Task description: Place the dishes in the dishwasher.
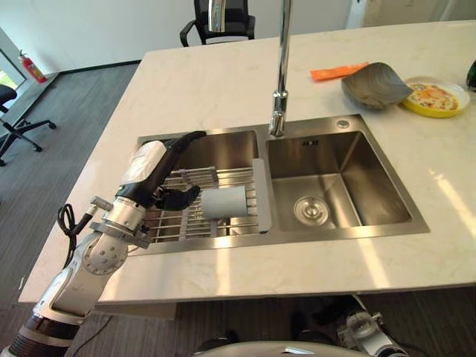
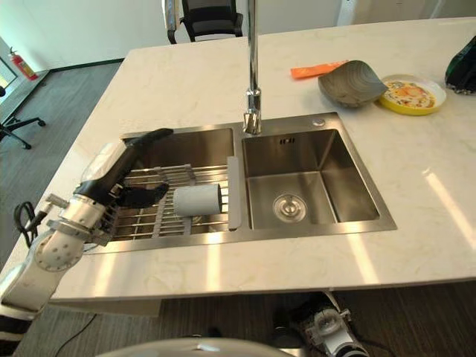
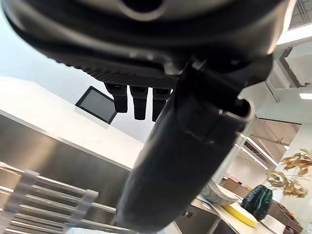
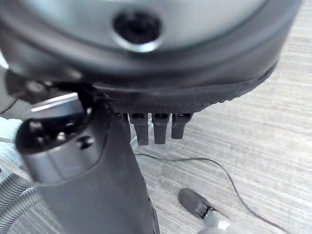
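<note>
A pale, polished marble-look desk [image 1: 208, 82] holds a brushed steel double sink [image 1: 335, 175] with a shiny chrome tap [image 1: 281, 67]; a metal wire rack [image 1: 186, 216] carries a smooth matt white cup [image 1: 224, 201], far from a glossy yellow plate [image 1: 437, 98]

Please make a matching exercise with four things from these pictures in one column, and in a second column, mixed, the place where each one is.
Things:
1. white cup
2. yellow plate
3. grey bowl
4. left hand

Places:
A. on the counter, far right
B. lying on its side on the rack in the left basin
C. open, above the rack, beside the cup
D. on the counter, between the orange cloth and the plate

Pairs: 1-B, 2-A, 3-D, 4-C
</note>
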